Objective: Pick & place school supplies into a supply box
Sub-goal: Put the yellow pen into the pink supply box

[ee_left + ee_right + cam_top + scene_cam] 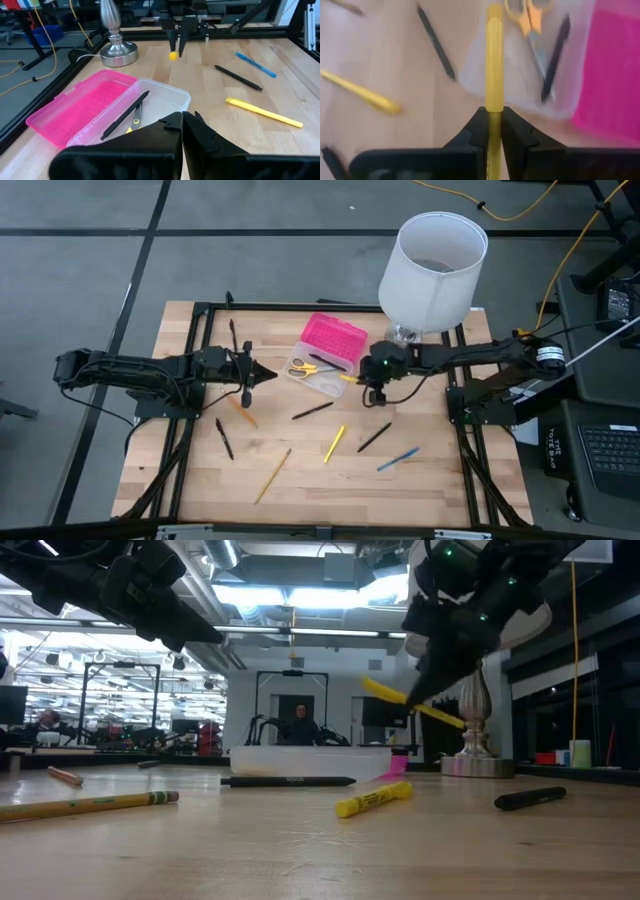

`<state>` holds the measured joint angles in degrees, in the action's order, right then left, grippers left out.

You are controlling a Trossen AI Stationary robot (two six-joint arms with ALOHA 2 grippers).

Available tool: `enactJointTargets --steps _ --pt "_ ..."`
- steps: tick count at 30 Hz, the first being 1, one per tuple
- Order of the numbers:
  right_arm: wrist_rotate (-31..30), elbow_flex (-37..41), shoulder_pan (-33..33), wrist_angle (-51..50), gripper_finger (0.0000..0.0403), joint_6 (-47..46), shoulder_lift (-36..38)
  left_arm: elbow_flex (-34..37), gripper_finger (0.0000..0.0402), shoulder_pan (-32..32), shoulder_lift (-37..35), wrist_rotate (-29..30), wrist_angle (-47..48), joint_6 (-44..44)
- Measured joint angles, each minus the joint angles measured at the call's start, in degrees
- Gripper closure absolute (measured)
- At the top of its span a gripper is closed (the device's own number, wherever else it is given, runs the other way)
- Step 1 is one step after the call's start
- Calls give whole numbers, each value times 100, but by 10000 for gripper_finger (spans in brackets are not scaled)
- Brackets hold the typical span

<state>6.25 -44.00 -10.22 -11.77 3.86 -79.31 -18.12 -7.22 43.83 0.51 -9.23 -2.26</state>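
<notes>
Yellow pen (494, 60) pinched in my right gripper (372, 392), lifted just beside the supply box's (345, 336) clear half, which holds scissors (303, 367) and one black pen (125, 114). My left gripper (268, 374) hovers pressed together. Six pens lie scattered on open wood (300, 470).

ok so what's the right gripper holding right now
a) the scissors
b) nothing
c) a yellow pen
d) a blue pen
c: the right gripper is clamped on a yellow pen, carried in the air just beside the clear half of the supply box; the scissors already lie in that half, and the blue pen is on the table.
</notes>
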Motion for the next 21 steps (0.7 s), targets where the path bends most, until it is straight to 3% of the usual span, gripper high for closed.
enactJointTargets --steps 6,21 --pt "668 27 -362 843 368 246 -165 1 398 0 0 -4 0 2" --pt "588 27 128 2640 368 247 -179 1 398 0 0 -7 9 2"
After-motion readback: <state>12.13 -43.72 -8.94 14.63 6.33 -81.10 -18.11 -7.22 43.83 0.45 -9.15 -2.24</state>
